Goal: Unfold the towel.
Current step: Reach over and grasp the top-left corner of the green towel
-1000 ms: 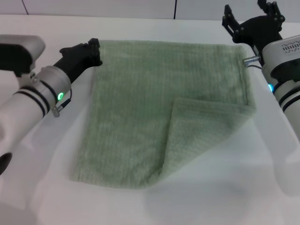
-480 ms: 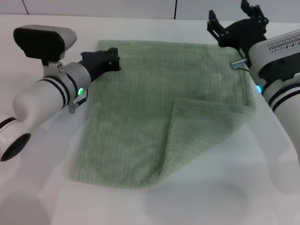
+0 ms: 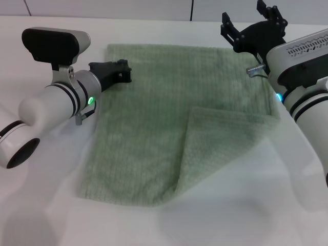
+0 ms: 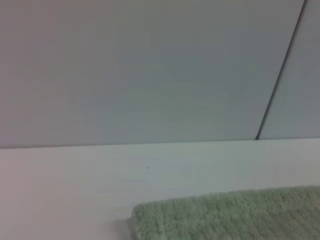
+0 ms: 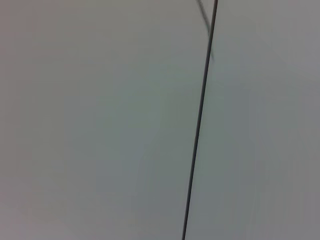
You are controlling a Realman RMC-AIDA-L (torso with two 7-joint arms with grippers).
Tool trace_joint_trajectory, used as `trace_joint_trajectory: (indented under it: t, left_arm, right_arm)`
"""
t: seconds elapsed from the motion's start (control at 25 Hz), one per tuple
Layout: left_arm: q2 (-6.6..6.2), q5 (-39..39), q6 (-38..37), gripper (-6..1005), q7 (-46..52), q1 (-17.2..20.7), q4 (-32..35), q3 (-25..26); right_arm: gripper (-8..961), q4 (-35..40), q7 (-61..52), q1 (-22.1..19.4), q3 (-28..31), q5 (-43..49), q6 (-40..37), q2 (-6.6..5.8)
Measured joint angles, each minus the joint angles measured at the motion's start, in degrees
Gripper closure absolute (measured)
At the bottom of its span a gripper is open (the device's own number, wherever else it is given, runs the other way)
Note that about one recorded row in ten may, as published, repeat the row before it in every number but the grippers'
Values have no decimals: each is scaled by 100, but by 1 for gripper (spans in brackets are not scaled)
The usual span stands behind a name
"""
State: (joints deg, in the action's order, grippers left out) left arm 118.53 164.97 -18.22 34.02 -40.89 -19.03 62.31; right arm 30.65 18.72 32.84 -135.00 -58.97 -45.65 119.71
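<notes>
Black fingers of the right gripper (image 3: 252,26) are standing spread apart above the far right corner of the towel (image 3: 169,118), holding nothing. The left gripper (image 3: 119,70) is reaching over the towel's far left part, low over the cloth; whether its jaws are parted or pressed together cannot be told. The sage-green towel is lying on the white table (image 3: 41,205), with its near right corner folded over onto itself. The left wrist view is showing a towel corner (image 4: 225,215) on the table near the wall (image 4: 150,70).
</notes>
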Motion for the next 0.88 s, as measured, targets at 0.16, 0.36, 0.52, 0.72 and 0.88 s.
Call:
trace_joint_trajectory:
  t: [0.16,0.36,0.52,0.72,0.88]
  left_arm:
    - [-2,0,106,978,0,0,-2,0]
    - [-5,0,142,978,0,35,-4,0]
    - [-5,0,103,976,0,80,-7,0]
    - [-1,1,-55,974,-20,146,-13,0]
    - [4,1,-172,972,-27,208,-13,0]
  right_arm:
    - [139,2,0,3,0,0,3,-1]
    - [140,13,-4,6,1,0,14,-1]
    - [140,43,-21,25,2,0,112,-5]
    - [140,111,-23,44,9,0,164,-11]
    - [140,128,-14,46,10,0,164,-11]
